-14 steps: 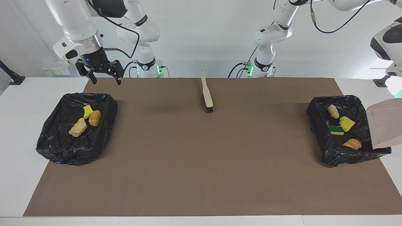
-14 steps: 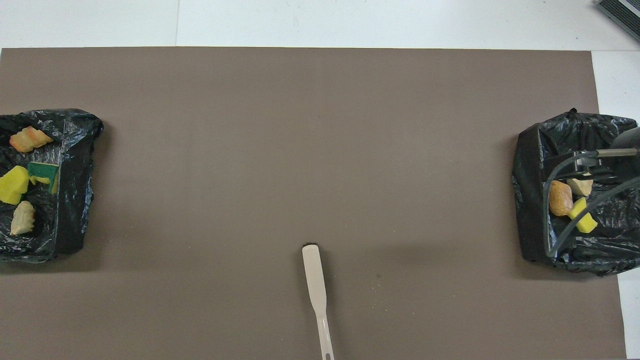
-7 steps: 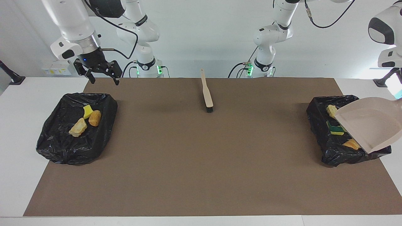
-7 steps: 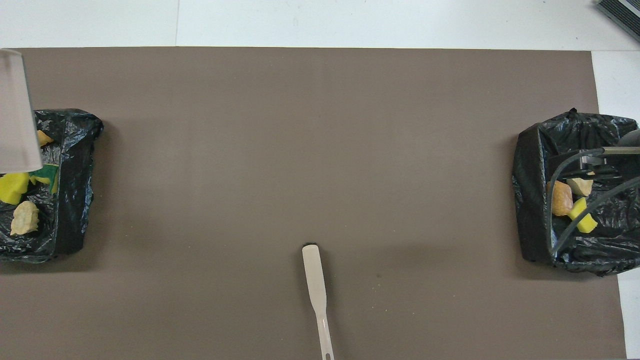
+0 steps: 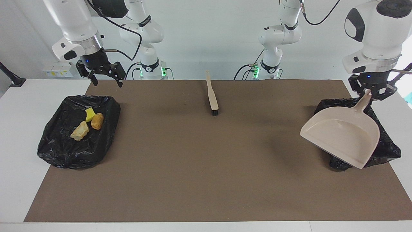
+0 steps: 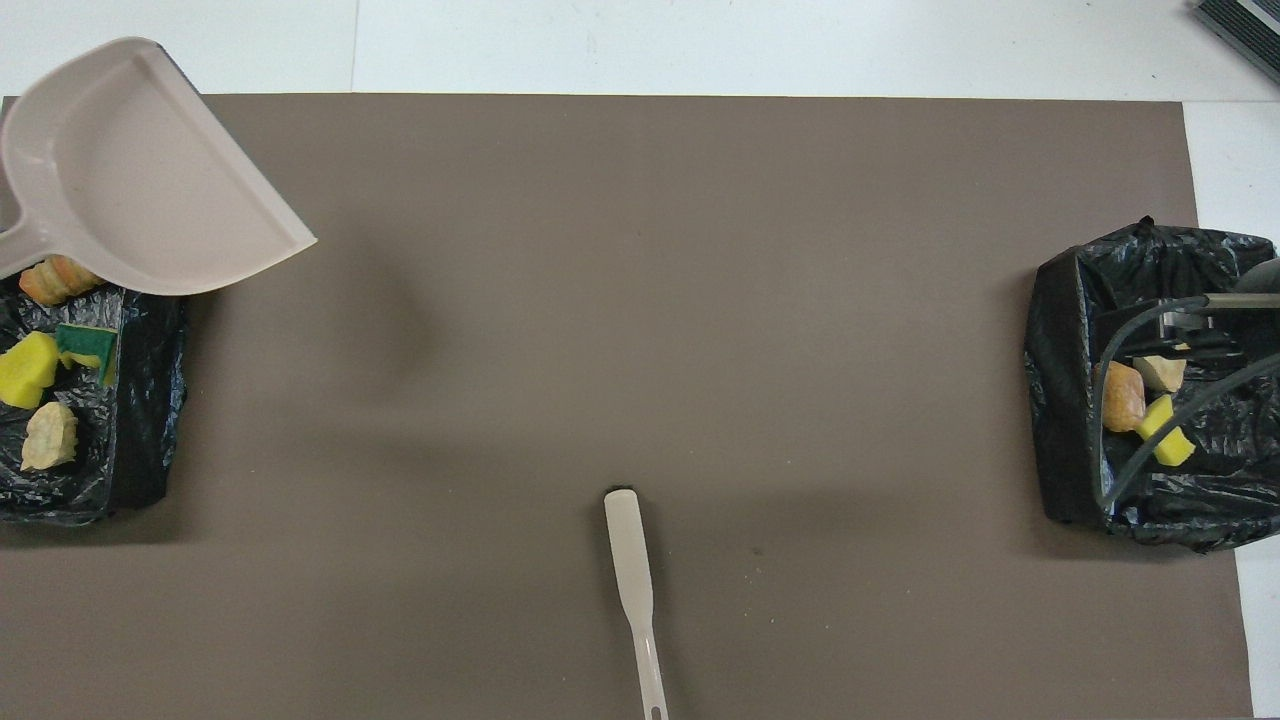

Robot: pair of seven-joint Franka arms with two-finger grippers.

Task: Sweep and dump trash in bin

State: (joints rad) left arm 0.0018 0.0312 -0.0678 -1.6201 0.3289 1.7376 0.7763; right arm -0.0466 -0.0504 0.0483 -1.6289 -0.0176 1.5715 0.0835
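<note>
The left gripper (image 5: 367, 93) is clenched on the handle of the dustpan (image 5: 341, 135), holding it up in the air, tilted, over the bin (image 5: 388, 146) at the left arm's end of the table (image 5: 19, 135). In the facing view the pan hides most of that bin; from overhead four scraps show inside it — an orange lump (image 6: 55, 278), a yellow sponge (image 6: 25, 368), a green sponge (image 6: 88, 345) and a tan chunk (image 6: 47, 437).

The right gripper (image 5: 103, 79) waits with its fingers spread, holding nothing, high up by the second bin (image 5: 64, 148), at the right arm's end. Three more scraps lie in that bin — a yellow piece (image 5: 90, 113), a brown lump (image 5: 97, 121) and a pale chunk (image 5: 80, 131), close together.

The brush (image 5: 212, 96) lies flat mid-mat near the robots, bristles pointing away from them, well apart from both bins.
</note>
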